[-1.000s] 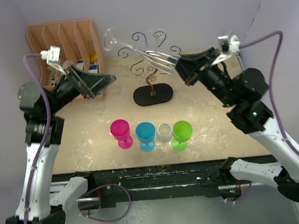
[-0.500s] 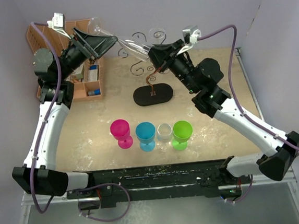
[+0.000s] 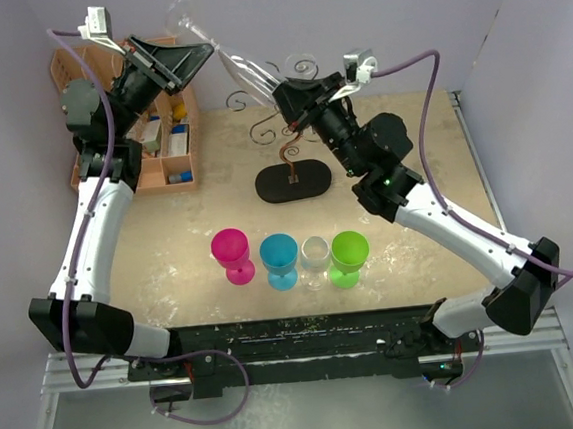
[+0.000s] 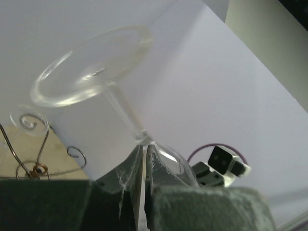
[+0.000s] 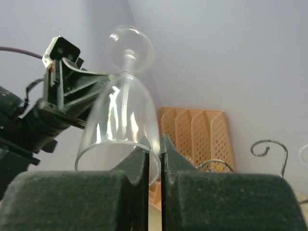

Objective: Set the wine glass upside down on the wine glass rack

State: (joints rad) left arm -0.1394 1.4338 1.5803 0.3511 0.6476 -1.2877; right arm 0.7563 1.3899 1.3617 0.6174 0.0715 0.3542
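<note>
front row: a magenta goblet [image 3: 232, 251], blue goblet [image 3: 279, 258], clear goblet [image 3: 316, 259] and green goblet [image 3: 349, 254] stand upright side by side near the table's [image 3: 414, 183] front edge, seen from overhead only.
wine glass rack [image 3: 291, 157]: stands mid-table behind the goblets on its black oval base, a clear glass hanging on one scroll arm; the wrist cameras catch only a few of its curls.
right gripper [image 5: 161, 147]: pinched tight on the bowl's rim, as its own camera shows; from overhead the grip is hidden.
wine glass [image 3: 249, 74]: held aloft between both arms behind the rack and apart from it, tilted, with its foot toward the back-left and its mouth toward the right gripper.
left gripper [image 4: 144, 147]: fingers drawn together on the stem just where it meets the bowl, plain in the left wrist view.
peach organizer [image 3: 146, 96]: sits in the back-left corner; the right wrist view shows its slotted dividers.
</note>
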